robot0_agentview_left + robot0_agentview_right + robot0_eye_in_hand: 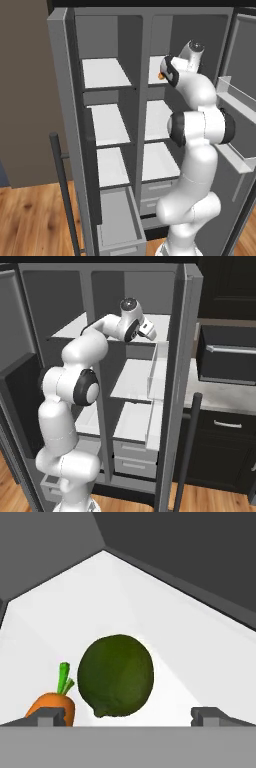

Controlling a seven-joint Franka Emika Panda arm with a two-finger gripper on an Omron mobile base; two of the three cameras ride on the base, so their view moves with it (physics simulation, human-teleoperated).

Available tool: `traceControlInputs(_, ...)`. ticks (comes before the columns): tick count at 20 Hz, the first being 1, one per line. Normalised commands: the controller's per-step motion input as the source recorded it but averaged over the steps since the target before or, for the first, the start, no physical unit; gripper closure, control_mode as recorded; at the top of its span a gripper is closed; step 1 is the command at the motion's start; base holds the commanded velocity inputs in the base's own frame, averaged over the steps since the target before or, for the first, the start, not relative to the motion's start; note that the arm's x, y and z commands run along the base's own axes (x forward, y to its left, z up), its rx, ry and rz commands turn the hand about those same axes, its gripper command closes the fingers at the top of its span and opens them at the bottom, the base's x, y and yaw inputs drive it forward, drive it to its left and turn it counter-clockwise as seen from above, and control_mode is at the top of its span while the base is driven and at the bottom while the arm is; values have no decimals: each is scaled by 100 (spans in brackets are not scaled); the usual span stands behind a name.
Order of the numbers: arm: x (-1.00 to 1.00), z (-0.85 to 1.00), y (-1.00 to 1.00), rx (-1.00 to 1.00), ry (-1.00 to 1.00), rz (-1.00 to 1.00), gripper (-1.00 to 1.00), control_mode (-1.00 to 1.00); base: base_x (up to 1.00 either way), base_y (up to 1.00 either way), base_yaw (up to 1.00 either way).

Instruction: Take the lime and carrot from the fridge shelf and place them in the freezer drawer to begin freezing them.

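You see the round dark green lime (pixel 116 676) resting on the flat white fridge shelf (pixel 115 597), toward its front edge. The small orange carrot with green stalk (pixel 52 704) lies just beside it. The hand (pixel 128 716) stands wide, lime still ahead of its fingertips, nothing held.

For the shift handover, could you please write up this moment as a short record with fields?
gripper: open, fingertips still short of the lime, not touching
lime: on the fridge shelf, ahead of the open jaws
carrot: beside the lime, green top pointing up in the hand view
freezer drawer: pulled open, inside looks bare
stage: nothing grasped yet
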Motion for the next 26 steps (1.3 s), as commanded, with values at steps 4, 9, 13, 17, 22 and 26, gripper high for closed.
traceControlInputs(4,40,-24,0,0,0,0,-100,-100,0,0,0)
traceControlInputs(9,33,-4,0,0,0,0,-100,-100,0,0,0)
traceControlInputs(13,38,-7,-1,0,0,0,-100,-100,0,0,0)
traceControlInputs(17,16,-20,0,0,0,0,-100,-100,0,0,0)
traceControlInputs(22,2,-48,0,0,0,0,100,-100,0,0,0)
traceControlInputs(26,0,-55,0,0,0,0,100,-100,0,0,0)
